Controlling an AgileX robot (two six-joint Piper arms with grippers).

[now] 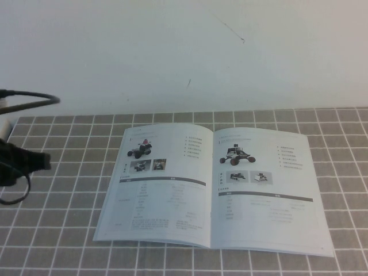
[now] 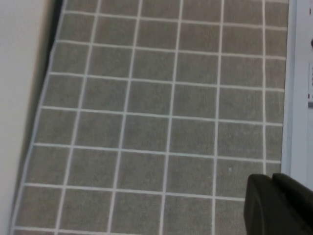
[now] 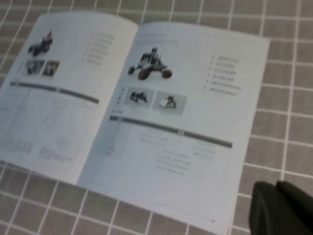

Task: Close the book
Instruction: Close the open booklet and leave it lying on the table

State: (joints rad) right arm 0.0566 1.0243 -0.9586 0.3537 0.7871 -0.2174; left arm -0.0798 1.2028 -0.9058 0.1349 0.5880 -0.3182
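We cannot tell either jaws' state, so we'd slip the nearby right gripper (image 3: 283, 208) under the right edge of the book (image 1: 213, 187), while the left gripper (image 1: 39, 161) sits at frame-left.

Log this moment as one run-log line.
book: open flat, untouched | left gripper: left of book, apart | right gripper: outside high view, near book's right page, no contact | stage: not started

The book (image 1: 213, 187) lay open and flat on the table (image 1: 57, 230), roughly mid-table, with the wall (image 1: 172, 52) behind it. The left gripper (image 1: 35, 160) sat off to the book's left, well apart. The right gripper (image 3: 281, 208) hung near the book's right page's outer edge.
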